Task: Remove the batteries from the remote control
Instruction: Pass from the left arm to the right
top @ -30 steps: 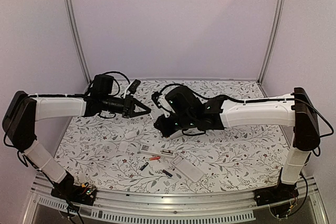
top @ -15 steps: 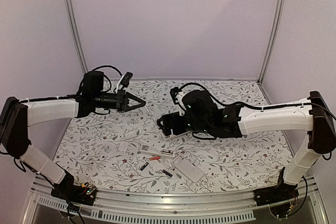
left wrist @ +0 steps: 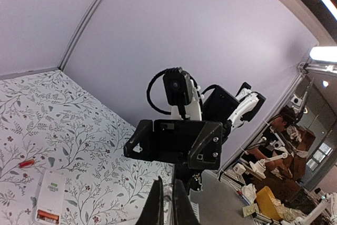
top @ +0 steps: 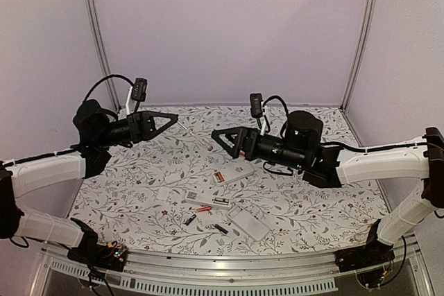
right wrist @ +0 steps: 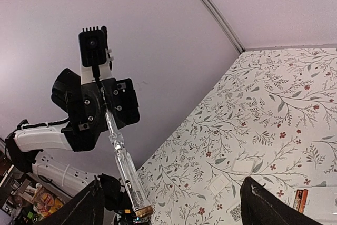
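— Where are the batteries (top: pixel 219 177)?

— The brownish ones sit in the open bay of the remote (top: pixel 234 171), about the middle of the table (top: pixel 312 192). The loose batteries (top: pixel 203 209) lie between six and seven o'clock from it, just beside a second remote (top: pixel 206 200).

— And the claws?

— Both are up in the air, nose to nose. The left claw (left wrist: pixel 169 204), out at ten o'clock from the remote, is pressed together, pinching a thin clear stick (right wrist: pixel 121 151). The right claw (left wrist: pixel 176 140), at about twelve o'clock, is spread wide with nothing in it.

— What worries you?

— The stick points straight at the right claw. If either arm swings in carelessly, I reckon they knock together. With so thin a pinch, the stick could twist or drop.

— And down at the remote?

— Nothing holds it. If the stick pries at it, the remote may skid or flip instead of giving up its batteries. One that pops free could roll toward six o'clock and off the near edge, or end up among the loose ones.
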Motion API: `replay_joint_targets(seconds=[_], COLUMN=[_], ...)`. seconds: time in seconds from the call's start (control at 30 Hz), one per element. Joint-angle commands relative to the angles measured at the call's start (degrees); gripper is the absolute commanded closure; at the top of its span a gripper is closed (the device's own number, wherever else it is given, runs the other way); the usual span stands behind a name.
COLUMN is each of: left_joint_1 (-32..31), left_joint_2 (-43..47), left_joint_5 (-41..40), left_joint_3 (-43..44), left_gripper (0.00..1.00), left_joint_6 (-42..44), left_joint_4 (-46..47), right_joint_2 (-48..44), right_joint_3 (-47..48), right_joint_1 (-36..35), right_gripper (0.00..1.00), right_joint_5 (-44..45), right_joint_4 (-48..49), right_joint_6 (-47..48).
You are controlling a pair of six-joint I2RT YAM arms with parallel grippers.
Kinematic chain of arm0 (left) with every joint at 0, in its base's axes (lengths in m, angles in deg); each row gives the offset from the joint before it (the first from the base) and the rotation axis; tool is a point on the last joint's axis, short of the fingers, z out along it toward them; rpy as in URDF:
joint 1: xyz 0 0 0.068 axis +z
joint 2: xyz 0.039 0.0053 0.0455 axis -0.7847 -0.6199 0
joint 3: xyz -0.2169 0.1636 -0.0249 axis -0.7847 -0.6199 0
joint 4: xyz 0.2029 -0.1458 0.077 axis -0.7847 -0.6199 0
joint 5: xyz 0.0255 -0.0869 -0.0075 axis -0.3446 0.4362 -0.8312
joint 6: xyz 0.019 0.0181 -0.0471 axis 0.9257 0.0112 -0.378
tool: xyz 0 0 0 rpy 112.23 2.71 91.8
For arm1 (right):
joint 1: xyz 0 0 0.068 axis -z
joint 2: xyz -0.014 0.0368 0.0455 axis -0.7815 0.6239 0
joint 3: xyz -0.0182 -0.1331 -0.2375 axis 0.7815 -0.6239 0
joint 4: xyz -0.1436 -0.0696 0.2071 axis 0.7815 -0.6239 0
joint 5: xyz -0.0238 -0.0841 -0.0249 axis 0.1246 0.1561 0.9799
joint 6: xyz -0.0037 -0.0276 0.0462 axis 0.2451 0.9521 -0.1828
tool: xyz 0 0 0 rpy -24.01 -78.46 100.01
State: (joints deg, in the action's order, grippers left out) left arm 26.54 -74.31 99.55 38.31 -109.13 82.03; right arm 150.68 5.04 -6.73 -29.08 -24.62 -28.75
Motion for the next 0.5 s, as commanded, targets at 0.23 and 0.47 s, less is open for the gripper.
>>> replay_joint_targets(seconds=[0.23,0.47], left_joint_1=[-2.5,-2.7], left_joint_2=[1.0,0.7], left_joint_5=[-7.2,-7.7], left_joint_3=[-4.5,-5.4], left_gripper=[1.0,1.0], left_joint_6=[-9.1,-10.2], left_joint_4=[13.3,14.9], right_joint_2=[3.9,5.5], right_joint_3=[4.8,6.1], right_joint_1=[-2.7,-3.1], right_gripper=[0.23,0.39], right_joint_5=[-7.8,-8.1], right_joint_4=[5.8,5.4], right_joint_6=[1.9,1.9])
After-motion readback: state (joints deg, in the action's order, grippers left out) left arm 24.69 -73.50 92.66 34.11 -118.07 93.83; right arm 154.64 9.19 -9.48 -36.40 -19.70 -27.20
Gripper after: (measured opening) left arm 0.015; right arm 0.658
